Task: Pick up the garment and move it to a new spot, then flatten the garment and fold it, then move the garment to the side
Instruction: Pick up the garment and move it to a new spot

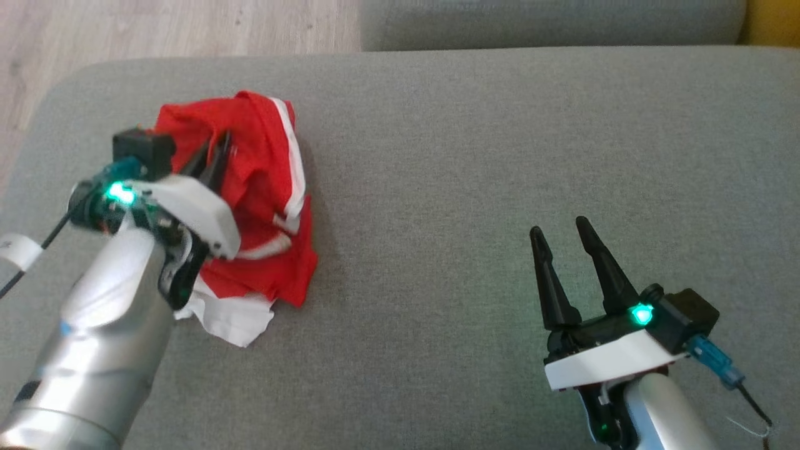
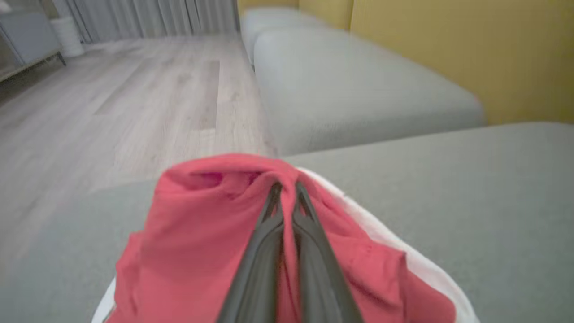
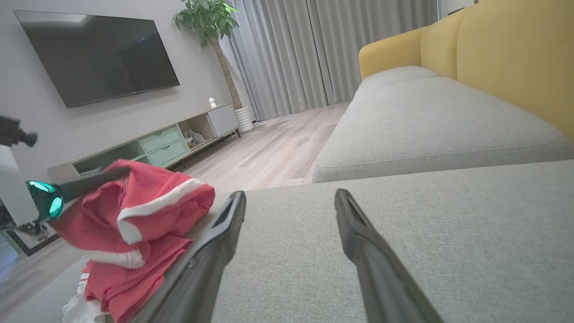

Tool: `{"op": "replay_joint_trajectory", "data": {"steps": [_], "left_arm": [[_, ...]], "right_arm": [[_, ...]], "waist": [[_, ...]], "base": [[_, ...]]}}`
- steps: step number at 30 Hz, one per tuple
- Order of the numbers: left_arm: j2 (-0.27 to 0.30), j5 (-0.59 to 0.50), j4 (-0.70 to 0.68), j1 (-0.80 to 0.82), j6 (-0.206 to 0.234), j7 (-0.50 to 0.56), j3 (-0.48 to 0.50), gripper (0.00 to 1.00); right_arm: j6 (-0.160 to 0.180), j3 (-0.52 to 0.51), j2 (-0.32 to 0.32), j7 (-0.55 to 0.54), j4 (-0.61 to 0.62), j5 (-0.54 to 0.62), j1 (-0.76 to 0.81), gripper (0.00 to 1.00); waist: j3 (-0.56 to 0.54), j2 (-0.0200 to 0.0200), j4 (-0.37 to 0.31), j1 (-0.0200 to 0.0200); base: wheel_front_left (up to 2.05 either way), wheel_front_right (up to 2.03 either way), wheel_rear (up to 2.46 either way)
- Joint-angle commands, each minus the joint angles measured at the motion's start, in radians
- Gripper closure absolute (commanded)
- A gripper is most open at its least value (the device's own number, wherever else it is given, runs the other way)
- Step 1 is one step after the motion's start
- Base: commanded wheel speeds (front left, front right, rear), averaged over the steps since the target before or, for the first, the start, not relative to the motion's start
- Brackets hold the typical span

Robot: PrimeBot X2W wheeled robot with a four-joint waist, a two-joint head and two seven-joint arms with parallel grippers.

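Note:
The garment (image 1: 262,187) is red with white stripes and a white hem, crumpled in a heap on the left part of the grey cushion (image 1: 475,156). My left gripper (image 1: 215,150) is shut on a raised fold of it; in the left wrist view the red cloth (image 2: 202,233) bunches around the closed fingers (image 2: 269,233), pinched at the tips of that gripper (image 2: 287,186). My right gripper (image 1: 562,228) stands open above bare cushion at the lower right, well apart from the garment (image 3: 134,215). Between the spread fingers (image 3: 354,233) of that gripper (image 3: 289,195) lies nothing but grey fabric.
The cushion's left edge drops to a wooden floor (image 1: 125,25). A second grey seat (image 3: 426,121) lies beyond, with a yellow backrest (image 3: 515,58) at the right. A TV (image 3: 94,54), a low cabinet (image 3: 157,143) and a potted plant (image 3: 206,22) stand across the room.

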State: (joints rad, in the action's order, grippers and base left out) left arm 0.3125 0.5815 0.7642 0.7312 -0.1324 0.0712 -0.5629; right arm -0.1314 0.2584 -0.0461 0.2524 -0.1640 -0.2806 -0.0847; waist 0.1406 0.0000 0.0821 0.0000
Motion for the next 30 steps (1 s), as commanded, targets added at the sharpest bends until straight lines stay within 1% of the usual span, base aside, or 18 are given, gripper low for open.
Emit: {"op": "replay_joint_trajectory", "data": {"steps": [1,4,7,8,11,17,21,26,28,29,30], "left_arm": [[0.031,0.016,-0.07,0.08,0.002,-0.059,0.043,1.0],[0.018,0.03,-0.149,0.083,0.002,-0.122,0.048,1.0],[0.005,0.036,-0.237,0.076,0.004,-0.145,0.047,1.0],[0.005,0.036,-0.237,0.076,0.004,-0.145,0.047,1.0],[-0.01,0.047,-0.327,0.064,0.015,-0.139,0.045,1.0],[-0.022,0.063,-0.485,0.053,0.046,-0.071,0.03,1.0],[-0.023,0.06,-0.544,0.049,0.071,-0.033,0.018,1.0],[-0.033,0.052,-0.568,0.045,0.092,-0.003,-0.003,1.0],[-0.039,0.049,-0.566,0.046,0.099,0.005,-0.012,1.0],[-0.047,0.047,-0.557,0.049,0.106,0.011,-0.018,1.0],[-0.049,0.044,-0.55,0.052,0.11,0.012,-0.02,1.0]], "right_arm": [[0.001,0.026,-0.004,0.009,0.025,-0.007,-0.021,0.0],[0.001,0.025,-0.004,0.009,0.021,-0.013,-0.015,0.0],[0.001,0.024,-0.004,0.009,0.017,-0.019,-0.009,0.0],[0.001,0.024,-0.004,0.009,0.017,-0.019,-0.009,0.0],[0.001,0.031,-0.004,0.009,0.016,-0.019,-0.008,0.0],[0.001,0.028,-0.004,0.009,0.025,-0.032,-0.016,0.0],[0.001,0.038,-0.004,0.009,0.027,-0.039,-0.026,0.0],[0.001,0.038,-0.004,0.009,0.042,-0.061,-0.047,0.0],[0.001,0.038,-0.004,0.009,0.05,-0.07,-0.056,0.0],[0.001,0.036,-0.004,0.009,0.06,-0.085,-0.064,0.0],[0.001,0.038,-0.004,0.009,0.066,-0.093,-0.068,0.0]], "waist": [[-0.017,0.0,0.004,0.0],[-0.042,0.0,0.006,0.0],[-0.059,0.0,0.005,0.0],[-0.059,0.0,0.005,0.0],[-0.067,0.0,-0.008,0.0],[-0.058,0.0,-0.058,0.0],[-0.044,0.0,-0.114,0.0],[-0.02,0.0,-0.203,0.0],[-0.009,0.0,-0.242,0.0],[0.003,0.0,-0.284,0.0],[0.01,0.0,-0.307,0.0]], "base": [[0.0,0.0,0.0],[0.0,0.0,0.0],[0.0,0.0,0.0],[0.0,0.0,0.0],[0.0,0.0,0.0],[0.0,0.0,0.0],[0.0,0.0,0.0],[0.0,0.0,0.0],[0.0,0.0,0.0],[0.0,0.0,0.0],[0.0,0.0,0.0]]}}
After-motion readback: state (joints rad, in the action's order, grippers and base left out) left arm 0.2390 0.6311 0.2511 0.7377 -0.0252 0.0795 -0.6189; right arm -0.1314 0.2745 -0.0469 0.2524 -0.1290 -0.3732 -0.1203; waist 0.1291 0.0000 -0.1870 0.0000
